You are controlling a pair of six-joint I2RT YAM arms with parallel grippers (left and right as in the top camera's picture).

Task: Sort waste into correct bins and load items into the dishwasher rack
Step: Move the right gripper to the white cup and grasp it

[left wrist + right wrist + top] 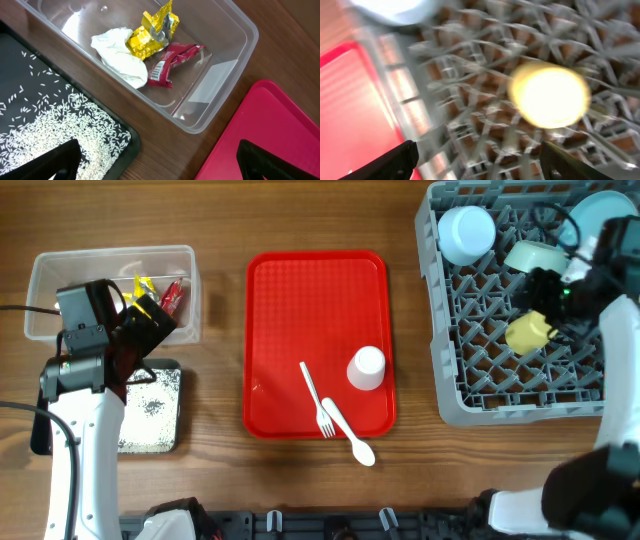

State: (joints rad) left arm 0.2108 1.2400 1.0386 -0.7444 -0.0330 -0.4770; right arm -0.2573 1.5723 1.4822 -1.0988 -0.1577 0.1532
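Observation:
The clear tub (60, 265) holds the yellow foil wrapper (150, 35), the red-and-clear wrapper (172, 62) and the white tissue (120, 55). The black tray (65, 125) holds white crumbs (155, 405). My left gripper (160, 162) is open and empty above the front edge of the clear tub. The grey rack (480, 395) holds the yellow cup (527, 332), a pale green bowl (533, 256), a light blue bowl (466, 232) and a blue plate (595, 215). My right gripper (477, 160) is open and empty over the rack, near the yellow cup (550, 95); that view is blurred.
The flat red tray (290, 310) lies in the middle. On it stand a white cup (367, 368), a white fork (317, 400) and a white spoon (350, 436), whose bowl hangs over the front edge. Bare wood lies around it.

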